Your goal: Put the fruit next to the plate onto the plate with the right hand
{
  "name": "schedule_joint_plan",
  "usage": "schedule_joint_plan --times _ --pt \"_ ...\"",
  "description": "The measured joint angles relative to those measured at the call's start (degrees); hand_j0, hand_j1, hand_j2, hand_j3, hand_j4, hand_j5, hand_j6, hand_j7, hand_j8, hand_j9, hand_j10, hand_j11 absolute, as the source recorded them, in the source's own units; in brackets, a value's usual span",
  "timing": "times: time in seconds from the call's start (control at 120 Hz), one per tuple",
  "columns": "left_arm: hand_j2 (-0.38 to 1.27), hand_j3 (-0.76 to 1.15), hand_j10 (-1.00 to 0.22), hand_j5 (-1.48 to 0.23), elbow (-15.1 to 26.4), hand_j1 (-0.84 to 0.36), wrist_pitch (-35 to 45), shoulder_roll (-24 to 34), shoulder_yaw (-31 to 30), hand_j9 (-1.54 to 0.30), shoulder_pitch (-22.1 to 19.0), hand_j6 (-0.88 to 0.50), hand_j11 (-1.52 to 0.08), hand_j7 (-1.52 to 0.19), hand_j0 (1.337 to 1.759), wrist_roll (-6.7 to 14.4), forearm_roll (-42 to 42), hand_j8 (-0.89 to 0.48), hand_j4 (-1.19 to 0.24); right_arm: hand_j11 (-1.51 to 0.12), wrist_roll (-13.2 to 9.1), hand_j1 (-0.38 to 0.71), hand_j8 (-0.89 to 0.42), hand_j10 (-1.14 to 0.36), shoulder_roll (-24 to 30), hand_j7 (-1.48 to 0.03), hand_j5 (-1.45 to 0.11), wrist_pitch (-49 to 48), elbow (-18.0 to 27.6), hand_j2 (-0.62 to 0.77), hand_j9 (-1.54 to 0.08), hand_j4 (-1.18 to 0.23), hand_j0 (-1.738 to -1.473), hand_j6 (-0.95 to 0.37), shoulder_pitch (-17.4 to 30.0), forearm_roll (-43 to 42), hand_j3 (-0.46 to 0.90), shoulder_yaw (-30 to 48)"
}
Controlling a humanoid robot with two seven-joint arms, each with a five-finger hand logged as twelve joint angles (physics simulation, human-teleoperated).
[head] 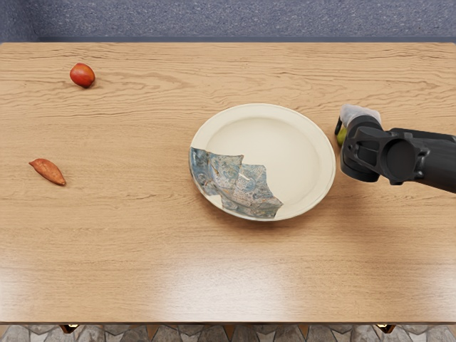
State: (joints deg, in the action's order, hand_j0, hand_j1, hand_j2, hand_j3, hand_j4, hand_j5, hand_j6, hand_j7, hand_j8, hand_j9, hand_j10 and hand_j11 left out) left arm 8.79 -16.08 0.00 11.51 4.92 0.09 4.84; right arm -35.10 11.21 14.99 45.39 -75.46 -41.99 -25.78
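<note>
rt hand at yellowish fruit beside round glossy plate.

No readable text, label, brand mark, number or sign appears in the head view. The plate carries a mottled blue-grey patch on its near-left portion; the patch forms no legible characters. The table shows wood grain only.
</note>
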Motion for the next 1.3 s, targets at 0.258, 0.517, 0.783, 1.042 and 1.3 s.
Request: schedule_joint_plan --times 0.258,0.517,0.783,1.042,1.3 --pt "0.0 0.0 -0.02 -0.03 0.0 0.32 0.0 0.0 -0.03 -0.03 0.09 -0.02 -0.03 -0.03 1.658 0.0 0.07 -0.02 -0.02 -0.94 0.1 0.28 -0.52 -0.72 0.69 -0.94 -0.92 -1.68 0.16 0.28 -0.94 -0.71 -1.65 -0.48 -0.58 0.79 0.0 0.43" --pt "0.0 0.0 -0.02 -0.03 0.0 0.32 0.0 0.0 -0.06 -0.03 0.18 -0.02 -0.03 -0.03 1.658 0.0 0.08 -0.02 -0.02 -0.96 0.09 0.3 -0.49 -0.72 3.74 -0.95 -0.96 -2.46 2.46 0.3 -0.96 -0.68 -1.652 -0.47 -2.02 1.12 0.0 1.29" --pt "0.0 0.0 -0.02 -0.03 -0.06 0.32 0.0 0.0 0.0 -0.03 -0.09 -0.02 -0.03 -0.03 1.658 0.0 0.08 -0.02 -0.02 -0.97 0.08 0.3 -0.48 -0.72 9.7 -0.95 -0.97 -3.72 10.83 0.3 -0.97 -0.67 -1.652 -0.46 -6.42 1.76 0.0 5.26" --pt "0.0 0.0 -0.02 -0.03 -0.09 0.32 -0.01 0.0 -0.01 -0.03 -0.35 -0.02 -0.03 -0.03 1.658 0.0 0.08 -0.02 -0.02 -0.97 0.09 0.31 -0.48 -0.72 12.44 -0.95 -0.99 -4.4 19.01 0.31 -0.97 -0.66 -1.654 -0.45 -12.89 6.09 0.0 6.15" --pt "0.0 0.0 -0.02 -0.03 -0.14 0.32 -0.01 0.0 -0.04 -0.03 -0.35 -0.02 -0.03 -0.03 1.658 0.0 0.08 -0.02 -0.02 -0.99 0.1 0.3 -0.47 -0.73 12.68 -0.97 -1.01 -4.07 25.07 0.29 -0.99 -0.65 -1.654 -0.45 -17.18 10.09 0.0 7.98"
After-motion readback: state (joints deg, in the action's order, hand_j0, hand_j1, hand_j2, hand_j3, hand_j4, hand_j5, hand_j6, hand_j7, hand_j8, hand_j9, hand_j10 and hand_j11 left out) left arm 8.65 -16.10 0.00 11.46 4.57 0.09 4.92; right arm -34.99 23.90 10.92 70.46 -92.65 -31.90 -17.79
